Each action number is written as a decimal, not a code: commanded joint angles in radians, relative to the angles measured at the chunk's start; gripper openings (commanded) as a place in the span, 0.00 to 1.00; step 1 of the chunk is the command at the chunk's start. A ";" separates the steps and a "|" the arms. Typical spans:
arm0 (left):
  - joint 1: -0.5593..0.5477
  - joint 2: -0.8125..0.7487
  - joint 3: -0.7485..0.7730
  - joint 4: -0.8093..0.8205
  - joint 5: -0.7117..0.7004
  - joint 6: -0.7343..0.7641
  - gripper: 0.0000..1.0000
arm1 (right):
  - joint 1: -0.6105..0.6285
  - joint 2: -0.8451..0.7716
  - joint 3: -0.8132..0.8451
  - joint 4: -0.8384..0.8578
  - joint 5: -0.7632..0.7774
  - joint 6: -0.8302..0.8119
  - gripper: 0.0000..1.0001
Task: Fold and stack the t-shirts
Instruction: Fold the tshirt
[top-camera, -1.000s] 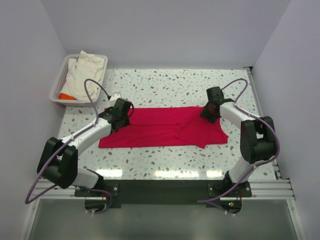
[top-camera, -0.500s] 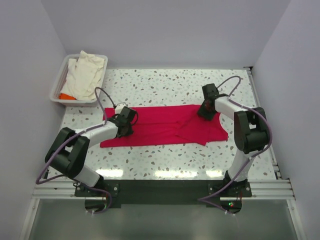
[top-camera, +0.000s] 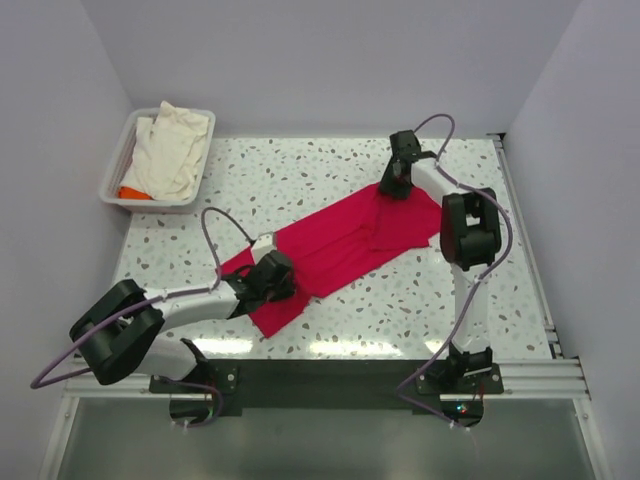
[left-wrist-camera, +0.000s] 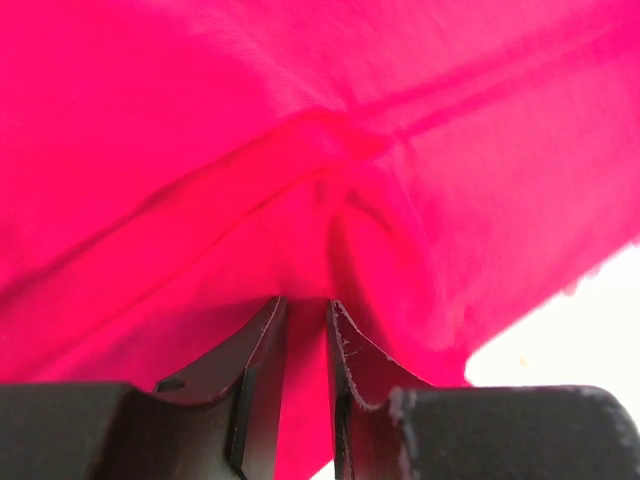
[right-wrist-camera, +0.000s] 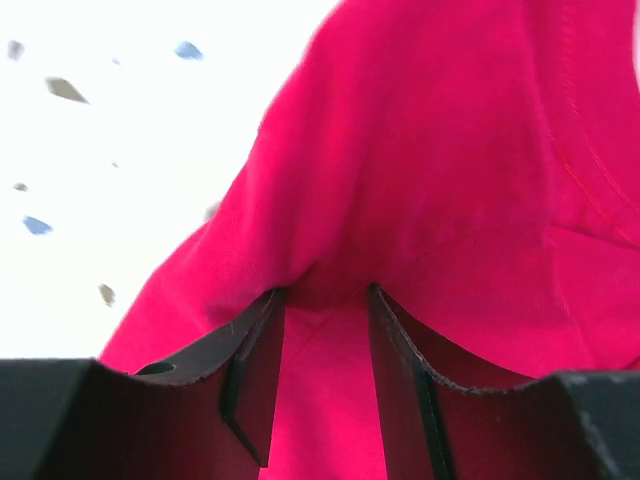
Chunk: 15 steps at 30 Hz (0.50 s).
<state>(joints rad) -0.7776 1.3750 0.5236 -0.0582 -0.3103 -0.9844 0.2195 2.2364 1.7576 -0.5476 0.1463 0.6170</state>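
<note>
- The red shirt (top-camera: 340, 240) lies as a long strip slanting across the table (top-camera: 450, 300), near left to far right. We judge it part-folded only.
- The left gripper (left-wrist-camera: 306, 312) pinches its near-left end, and the right gripper (right-wrist-camera: 326, 300) presses on the far-right end with its fingers apart.
- The cream shirt (top-camera: 170, 145) and orange cloth (top-camera: 130, 192) sit crumpled in the far-left tray (top-camera: 112, 180). Nothing is stacked.

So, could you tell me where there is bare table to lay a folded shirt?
Bare table lies at the far middle, between the white tray and the right gripper, and at the near right, in front of the red t-shirt. Crowded: near left, where the left gripper holds it.
</note>
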 joint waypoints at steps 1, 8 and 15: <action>-0.093 0.021 -0.054 -0.083 0.165 -0.138 0.27 | 0.037 0.086 0.124 -0.006 -0.077 -0.095 0.43; -0.291 0.094 0.033 -0.083 0.191 -0.184 0.28 | 0.191 0.212 0.295 -0.008 -0.108 -0.282 0.46; -0.330 0.078 0.119 -0.130 0.174 -0.113 0.40 | 0.221 0.148 0.351 -0.048 -0.007 -0.350 0.66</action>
<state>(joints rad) -1.1015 1.4673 0.6144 -0.0551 -0.1379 -1.1347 0.4648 2.4268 2.0613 -0.5358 0.1120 0.3260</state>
